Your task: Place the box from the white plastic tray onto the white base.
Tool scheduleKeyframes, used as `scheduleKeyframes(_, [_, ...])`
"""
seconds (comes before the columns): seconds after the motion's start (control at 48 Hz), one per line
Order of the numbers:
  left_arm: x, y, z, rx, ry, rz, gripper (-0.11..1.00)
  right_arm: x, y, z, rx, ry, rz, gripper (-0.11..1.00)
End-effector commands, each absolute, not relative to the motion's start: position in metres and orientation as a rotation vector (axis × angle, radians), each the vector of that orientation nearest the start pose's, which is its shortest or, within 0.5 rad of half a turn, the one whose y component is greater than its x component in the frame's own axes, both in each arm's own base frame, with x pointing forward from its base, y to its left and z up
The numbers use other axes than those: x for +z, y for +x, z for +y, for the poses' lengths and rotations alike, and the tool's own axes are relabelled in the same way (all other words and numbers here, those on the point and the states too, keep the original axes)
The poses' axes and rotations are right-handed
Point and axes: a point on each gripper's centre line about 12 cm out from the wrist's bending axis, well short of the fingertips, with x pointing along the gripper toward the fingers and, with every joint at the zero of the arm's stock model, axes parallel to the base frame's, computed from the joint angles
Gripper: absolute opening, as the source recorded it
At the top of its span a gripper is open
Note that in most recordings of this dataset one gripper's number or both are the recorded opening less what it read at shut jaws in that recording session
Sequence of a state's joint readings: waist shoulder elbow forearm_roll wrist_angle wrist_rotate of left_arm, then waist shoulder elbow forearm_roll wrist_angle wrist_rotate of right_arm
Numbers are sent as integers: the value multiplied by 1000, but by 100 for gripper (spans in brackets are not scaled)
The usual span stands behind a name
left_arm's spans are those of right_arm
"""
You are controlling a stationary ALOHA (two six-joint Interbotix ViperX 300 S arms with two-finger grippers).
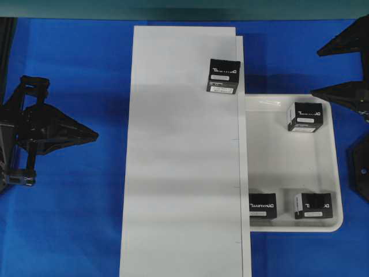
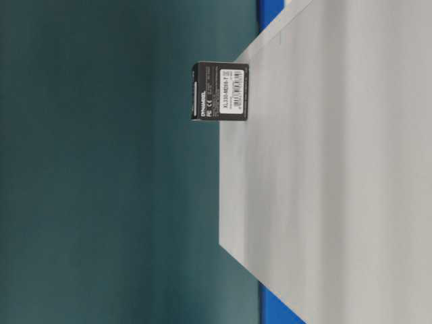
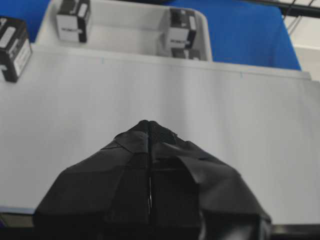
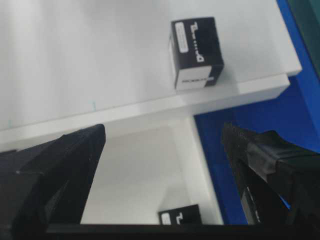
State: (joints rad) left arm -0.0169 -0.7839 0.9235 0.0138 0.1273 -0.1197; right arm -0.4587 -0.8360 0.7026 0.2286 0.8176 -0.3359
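Observation:
One black box [image 1: 223,76] stands on the white base [image 1: 179,173] near its far right edge, free of both grippers. It also shows as box [image 2: 221,90] in the table-level view and box [image 4: 196,52] in the right wrist view. Three more boxes sit in the white plastic tray [image 1: 282,167]: one box [image 1: 305,116] at the back, two at the front [image 1: 262,205] [image 1: 313,205]. My right gripper [image 1: 315,73] hangs open and empty beside the tray's far corner, its fingers [image 4: 90,145] spread wide. My left gripper [image 1: 92,135] is shut and empty, left of the base.
Blue cloth [image 1: 69,231] covers the table around the base and tray. The tray lies against the base's right edge. A teal wall [image 2: 101,169] stands behind the table.

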Motion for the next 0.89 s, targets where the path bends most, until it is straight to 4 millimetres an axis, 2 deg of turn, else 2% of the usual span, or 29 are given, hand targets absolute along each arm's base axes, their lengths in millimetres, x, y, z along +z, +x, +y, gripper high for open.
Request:
scheduleKeyframes(0.0, [317, 243, -3, -1, -99, 238, -7, 343, 195, -74, -226, 36, 646, 97])
scheduleKeyframes(0.874, [317, 244, -5, -5, -101, 242, -7, 342, 193, -73, -226, 37, 639, 97])
